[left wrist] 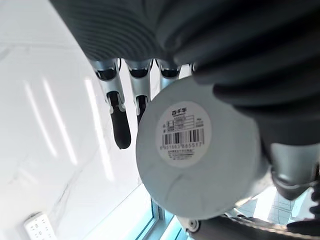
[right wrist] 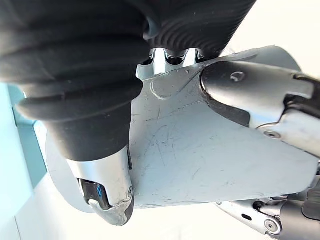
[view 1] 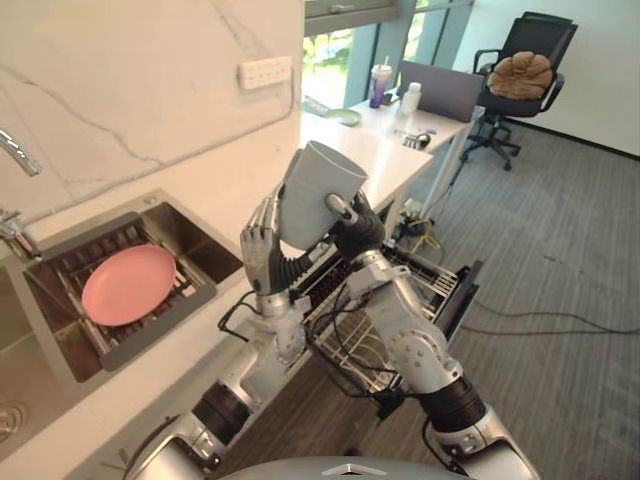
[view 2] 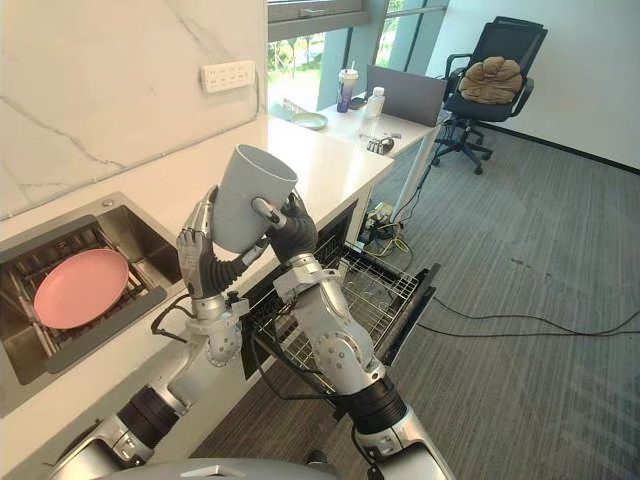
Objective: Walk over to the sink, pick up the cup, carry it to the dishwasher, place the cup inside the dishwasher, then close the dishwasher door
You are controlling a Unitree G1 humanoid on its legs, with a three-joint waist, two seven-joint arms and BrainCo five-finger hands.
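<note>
The cup [view 1: 315, 190] hangs in the air above the counter's [view 1: 375, 160] front edge, between both hands. Its long axis is tilted, with the mouth up and away from the robot and the base down toward the wrists. The right hand [view 1: 355, 232] has its fingers and thumb curled round the cup's far side, while the left hand [view 1: 262, 248] lays straight fingers against its sink-facing side. The open dishwasher's rack [view 1: 425, 270] lies lower and to the right, so the right hand looks better placed to lower the cup.
</note>
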